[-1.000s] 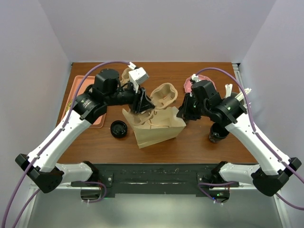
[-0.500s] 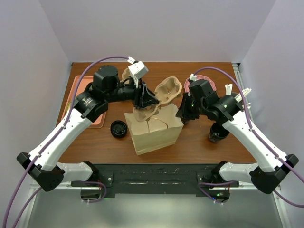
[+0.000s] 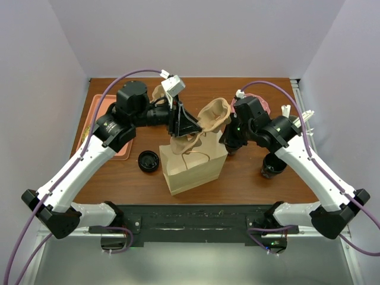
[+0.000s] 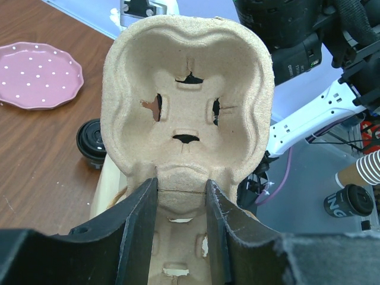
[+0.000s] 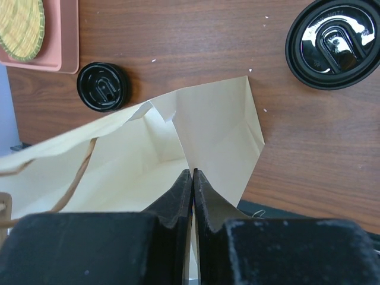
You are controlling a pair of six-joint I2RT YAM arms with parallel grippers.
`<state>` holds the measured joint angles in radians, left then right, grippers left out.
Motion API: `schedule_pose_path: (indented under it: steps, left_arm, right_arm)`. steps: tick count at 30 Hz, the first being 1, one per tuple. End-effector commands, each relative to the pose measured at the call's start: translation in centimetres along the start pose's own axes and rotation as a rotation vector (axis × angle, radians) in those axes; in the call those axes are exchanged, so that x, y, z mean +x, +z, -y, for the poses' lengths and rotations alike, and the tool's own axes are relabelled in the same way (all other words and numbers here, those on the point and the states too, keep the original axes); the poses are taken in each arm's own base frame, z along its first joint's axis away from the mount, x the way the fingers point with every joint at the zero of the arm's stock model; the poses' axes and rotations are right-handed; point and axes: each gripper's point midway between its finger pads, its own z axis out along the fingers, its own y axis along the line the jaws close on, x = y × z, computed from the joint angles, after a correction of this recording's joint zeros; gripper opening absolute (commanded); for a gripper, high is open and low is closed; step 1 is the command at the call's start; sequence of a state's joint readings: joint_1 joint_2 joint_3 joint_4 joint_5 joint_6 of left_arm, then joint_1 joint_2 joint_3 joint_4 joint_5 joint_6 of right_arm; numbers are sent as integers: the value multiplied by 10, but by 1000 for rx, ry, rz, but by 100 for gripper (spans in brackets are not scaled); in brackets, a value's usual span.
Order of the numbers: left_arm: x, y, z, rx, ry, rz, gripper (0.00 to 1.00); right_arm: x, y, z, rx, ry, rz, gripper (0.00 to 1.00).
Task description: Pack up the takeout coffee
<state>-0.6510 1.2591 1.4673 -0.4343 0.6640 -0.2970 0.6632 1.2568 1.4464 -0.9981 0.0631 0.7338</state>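
Very little can be read here. In the left wrist view, a dark lidded cup [image 4: 349, 202] standing off the table at the lower right carries white block letters. Only what looks like "NG" faces the camera; the rest curves out of sight. In the right wrist view, the black lid of the coffee cup [image 5: 332, 43] at the upper right bears raised lettering along its rim — too small and glossy to make out. The loose black lid [image 5: 104, 86], at the left, shows moulded marks — equally illegible.
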Motion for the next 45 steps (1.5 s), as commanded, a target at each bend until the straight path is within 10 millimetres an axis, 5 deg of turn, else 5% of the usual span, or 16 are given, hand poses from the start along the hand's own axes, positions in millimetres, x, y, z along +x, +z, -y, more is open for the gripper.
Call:
schedule_pose_path:
  steps: [1,17,22,27,33,35,41,45]
  left_arm:
    - [-12,-6,16,42,9,39,3]
    - [-21,-14,26,51,-1,67,2]
    - [-24,-23,2,-114,50,83,2]
    - [-41,-26,-28,-283,86,71,1]
    - [-66,-31,-29,-323,111,99,1]
    - [-65,-30,-28,-317,99,97,1]
    - [-50,-23,-23,-266,34,74,1]
    - [-47,-24,-21,-262,17,77,1]
  right_arm:
    - [-26,-7,-13,-30,31,87,6]
    - [-33,-8,-16,-32,80,117,5]
    - [-40,-20,-34,-126,15,133,32]
    - [-57,-49,-38,-173,-187,217,50]
    - [-69,-89,-53,-301,-422,343,47]
    - [-58,-106,-80,-500,-636,382,47]
    - [-24,-139,-103,-799,-948,494,48]
    - [-4,-140,-114,-950,-1055,466,52]
